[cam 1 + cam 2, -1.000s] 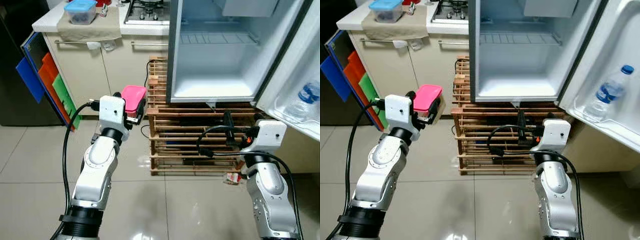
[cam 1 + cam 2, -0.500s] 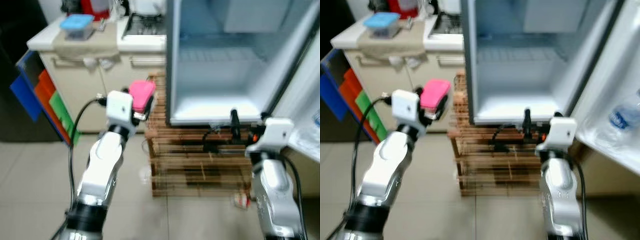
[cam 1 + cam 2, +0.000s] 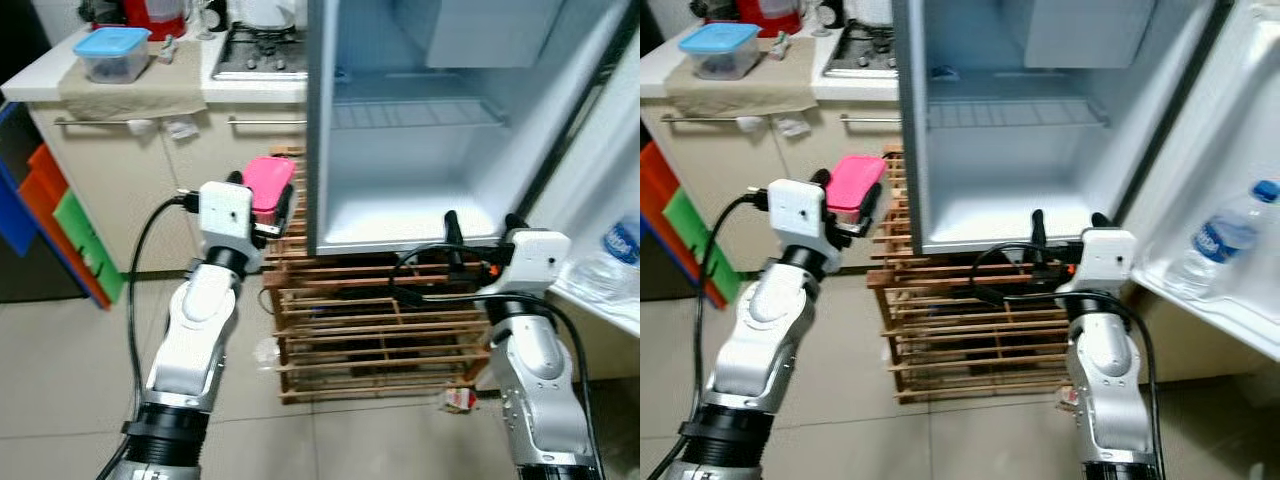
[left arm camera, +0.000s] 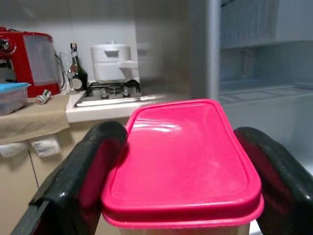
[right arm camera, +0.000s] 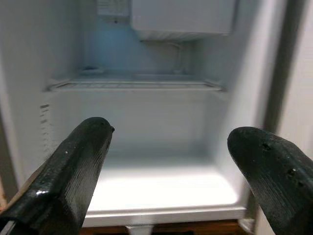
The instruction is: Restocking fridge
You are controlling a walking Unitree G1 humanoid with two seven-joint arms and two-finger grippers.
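Note:
A pink-lidded food container sits between the two black fingers of my left gripper, which is shut on it just left of the open fridge. The fridge's bare floor and its wire shelf show inside. My right gripper stands open with nothing in it, at the fridge's lower front edge; its fingers frame the fridge interior. A water bottle stands in the door shelf on the right.
The fridge rests on a wooden slatted rack. To the left stands a kitchen counter with a blue-lidded box, a cloth and a gas hob. Coloured boards lean at the far left. A small packet lies on the tiled floor.
The camera has shifted, putting the fridge nearer and more central. My left gripper still holds the pink container, now close to the fridge's left wall. My right gripper has risen to the fridge's front edge.

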